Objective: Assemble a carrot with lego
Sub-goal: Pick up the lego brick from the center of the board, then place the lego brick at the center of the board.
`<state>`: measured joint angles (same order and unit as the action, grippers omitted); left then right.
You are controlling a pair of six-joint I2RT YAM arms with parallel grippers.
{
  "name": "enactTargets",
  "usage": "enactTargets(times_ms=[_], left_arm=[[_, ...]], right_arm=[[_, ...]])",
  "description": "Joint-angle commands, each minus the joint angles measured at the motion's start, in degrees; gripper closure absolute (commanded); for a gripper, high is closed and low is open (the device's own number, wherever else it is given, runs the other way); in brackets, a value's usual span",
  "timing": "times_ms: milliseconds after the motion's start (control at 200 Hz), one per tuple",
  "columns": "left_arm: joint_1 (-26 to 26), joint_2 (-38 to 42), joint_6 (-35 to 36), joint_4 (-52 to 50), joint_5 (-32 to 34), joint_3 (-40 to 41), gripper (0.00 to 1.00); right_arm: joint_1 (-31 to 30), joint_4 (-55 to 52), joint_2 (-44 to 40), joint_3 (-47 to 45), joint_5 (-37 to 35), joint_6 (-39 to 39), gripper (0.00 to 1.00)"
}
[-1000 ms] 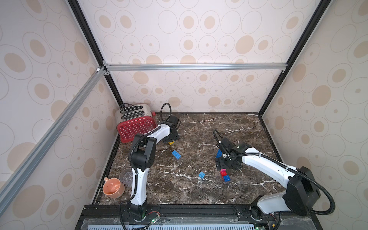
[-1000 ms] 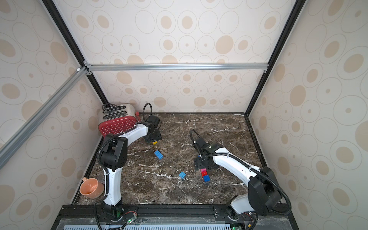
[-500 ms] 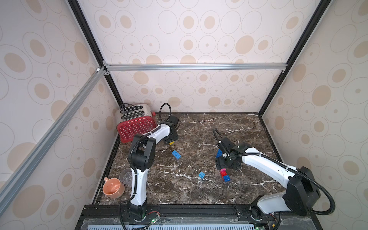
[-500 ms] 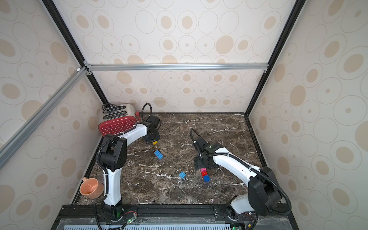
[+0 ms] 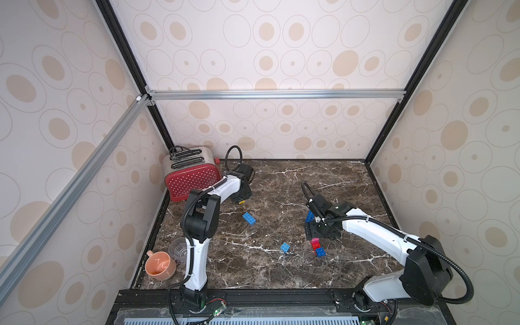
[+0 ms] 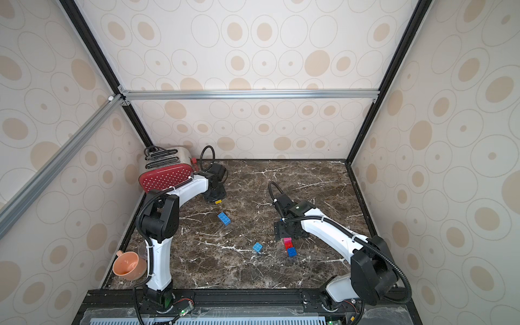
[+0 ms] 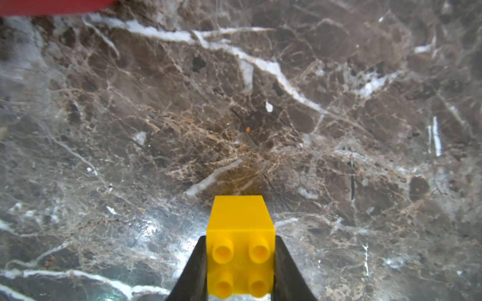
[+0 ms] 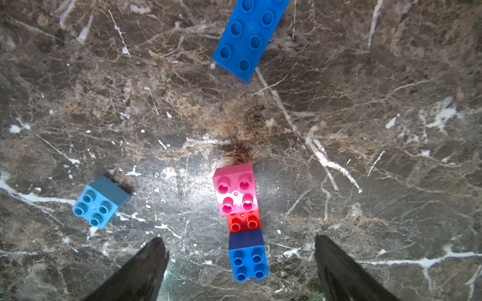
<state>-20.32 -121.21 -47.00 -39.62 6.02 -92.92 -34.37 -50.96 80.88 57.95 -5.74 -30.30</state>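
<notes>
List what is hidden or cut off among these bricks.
Long blue studded brick: right wrist view, end cut by picture edge.
Red studded brick: right wrist view, mostly under a pink square brick and a blue square brick.
Small yellow square brick: both top views, mostly under the left gripper.

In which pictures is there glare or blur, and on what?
Left wrist view: glare on the table beside the yellow brick, and the red toaster edge is blurred; right wrist view: glare whitens the pink brick; both top views: even light.
</notes>
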Motion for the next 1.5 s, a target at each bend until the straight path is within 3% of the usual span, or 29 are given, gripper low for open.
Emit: enactTargets(times_ms=[0,290,656,1157,1362,1492], left_arm=[[-3.29,3.61,1.45,-3.69,-0.70,-0.32,0.80],[-14.93,6.60,-1.23,-5.77,-6.93,4.45,0.80],[-25.69,9.35,-10.48,-7.05,-5.51,7.60,0.75],[-28.96,5.19,-13.35,-6.35,-4.97,6.35,0.59],[-28.99,5.14,-13.71,-6.35,-4.81,6.44,0.45],[-29.17,6.43,-13.32,-6.48,-4.16,6.02,0.29]], right_arm=[[0.48,-0.28,-1.16,-0.63,0.61,0.00,0.08],[0.45,-0.28,-3.39,-2.00,0.99,-0.71,0.08],[0.45,1.02,-6.45,-5.14,0.74,-2.27,0.08],[0.49,2.26,-6.55,-6.73,0.64,-2.48,0.08],[0.48,3.27,-5.13,-6.14,1.08,-2.45,0.08],[0.53,4.67,-3.54,-5.33,1.26,-2.28,0.07]])
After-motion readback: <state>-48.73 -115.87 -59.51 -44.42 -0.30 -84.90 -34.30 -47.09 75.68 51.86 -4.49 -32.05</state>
